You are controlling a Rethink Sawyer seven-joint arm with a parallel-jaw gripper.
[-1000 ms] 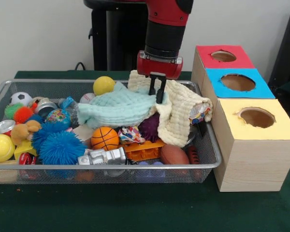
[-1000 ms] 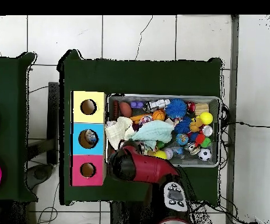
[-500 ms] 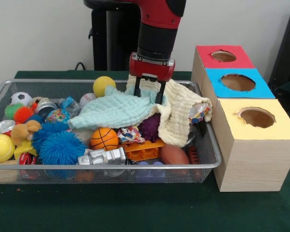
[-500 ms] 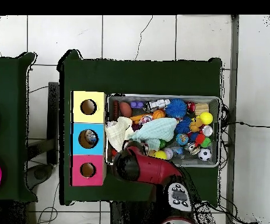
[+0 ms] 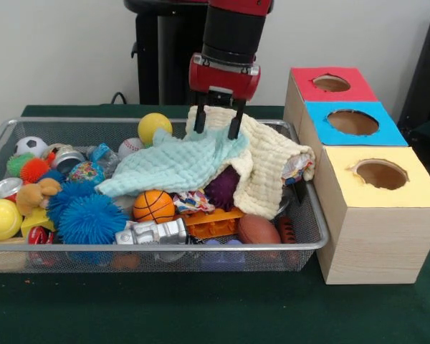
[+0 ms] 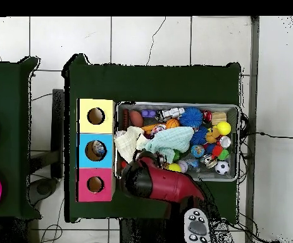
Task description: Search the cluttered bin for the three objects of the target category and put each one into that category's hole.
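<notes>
Front view, upper centre: the gripper (image 5: pixel 216 122) hangs from the red and black arm (image 5: pixel 233 32) with its two fingers (image 5: pixel 233 123) parted and nothing between them. The tips stand just at the upper edge of the mint cloth (image 5: pixel 175 163) and the cream cloth (image 5: pixel 269 166); whether they touch the fabric cannot be told. The mint cloth lies spread over the middle of the wire bin (image 5: pixel 312 208). The cream cloth drapes from the bin's rear rim down toward its right wall.

Around the cloths lie the toys: a yellow ball (image 5: pixel 154 127) at the rear, a basketball (image 5: pixel 154 206) just below the mint cloth, a blue spiky ball (image 5: pixel 92 220) at lower left, a soccer ball (image 5: pixel 31 145) at far left, a brown football (image 5: pixel 258 230) at lower right and a grey robot figure (image 5: pixel 152 232) against the front wall.

To the right of the bin stands the box row: red hole (image 5: pixel 331 83) farthest, blue hole (image 5: pixel 352 122) in the middle, yellow hole (image 5: pixel 381 174) nearest.

Overhead view: the arm (image 6: pixel 158 182) covers the bin's lower left corner, hiding the gripper. The blue hole (image 6: pixel 95 150) holds a small object (image 6: pixel 99 149) that cannot be identified.
</notes>
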